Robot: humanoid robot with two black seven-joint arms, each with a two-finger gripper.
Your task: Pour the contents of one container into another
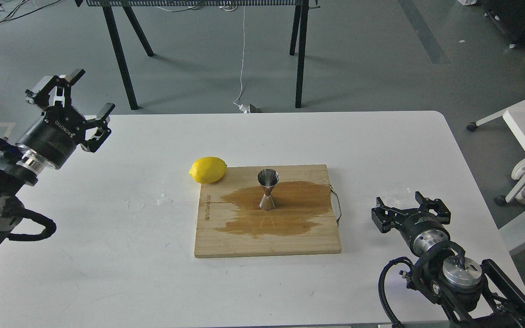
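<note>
The steel jigger [267, 189] stands upright in the middle of the wooden board [226, 241], on a dark wet stain. The clear cup [399, 188] shows only faintly on the white table, right of the board. My right gripper [399, 198] is open just in front of the cup, its fingertips spread to either side of the cup's near edge; I cannot tell whether they touch it. My left gripper [92, 91] is open and empty, raised over the table's far left corner.
A yellow lemon [208, 169] lies against the board's far left corner. Small water drops [164, 199] sit on the table [107, 273] left of the board. A thin cord loop [337, 207] hangs off the board's right edge.
</note>
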